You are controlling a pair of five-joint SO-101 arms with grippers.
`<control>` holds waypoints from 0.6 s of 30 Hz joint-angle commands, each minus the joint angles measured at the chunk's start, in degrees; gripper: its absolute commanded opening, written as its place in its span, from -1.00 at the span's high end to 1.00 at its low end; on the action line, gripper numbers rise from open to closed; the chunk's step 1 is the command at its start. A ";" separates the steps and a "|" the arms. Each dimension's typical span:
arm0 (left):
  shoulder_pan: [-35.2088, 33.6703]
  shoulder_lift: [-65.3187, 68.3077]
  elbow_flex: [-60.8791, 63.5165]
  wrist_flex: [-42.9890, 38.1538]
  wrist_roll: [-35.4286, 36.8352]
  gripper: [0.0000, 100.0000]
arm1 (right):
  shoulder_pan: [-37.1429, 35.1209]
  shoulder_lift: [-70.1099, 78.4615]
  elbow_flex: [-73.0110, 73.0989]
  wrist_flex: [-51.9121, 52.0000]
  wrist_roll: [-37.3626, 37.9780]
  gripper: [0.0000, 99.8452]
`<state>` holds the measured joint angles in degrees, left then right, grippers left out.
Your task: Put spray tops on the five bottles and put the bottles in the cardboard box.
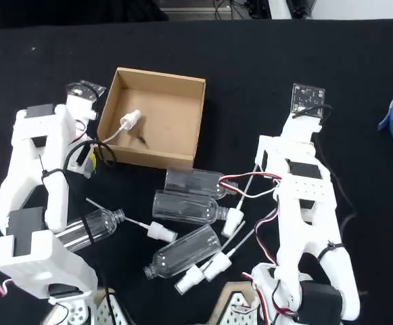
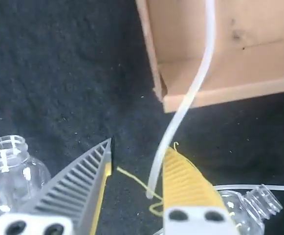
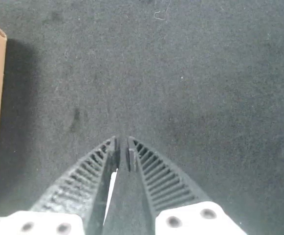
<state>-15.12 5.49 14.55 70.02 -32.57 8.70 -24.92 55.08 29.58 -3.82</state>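
- Cardboard box (image 1: 172, 125) sits open side up, ready for bottles. It contains one spray top (image 1: 130, 122).
- Bottles (image 1: 186, 206) lie uncapped on the cloth, with loose tops beside them.
- Left pincer (image 2: 138, 147): jaws shut, seemingly on the dip tube, probably placed to retrieve that top.
- Right pincer (image 3: 122, 142): closed, empty, over bare cloth.
- Dip tube (image 2: 181, 112) trails over the box wall and passes between the left jaws, against the yellow one.

White plastic arms (image 1: 37, 135), black servo blocks (image 1: 26, 222), red-and-white cables (image 1: 249, 192), grey ribbed gripper fingers (image 2: 78, 188), one yellow-faced
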 commanded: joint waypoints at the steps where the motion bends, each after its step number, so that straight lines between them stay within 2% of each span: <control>1: -1.36 -0.53 -0.48 -0.79 -0.70 0.93 | -0.97 -1.45 -0.13 -1.23 -0.26 0.97; 6: -3.74 -0.53 -0.22 -0.44 -4.92 0.93 | -0.97 -1.45 -0.13 -1.23 -0.26 0.97; 13: -8.04 -0.97 -0.75 -0.44 -4.92 0.94 | -0.97 -1.45 -0.13 -1.23 -0.26 0.97; 15: -7.96 -1.14 -0.13 -0.09 -4.48 0.94 | -0.97 -1.45 -0.13 -1.23 -0.26 0.97; 18: -8.04 -1.23 -0.75 2.29 0.09 0.94 | -1.05 -1.45 -0.13 -1.14 -0.26 0.97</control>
<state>-22.51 5.49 14.64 70.20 -36.79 8.70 -24.92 55.08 29.58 -3.82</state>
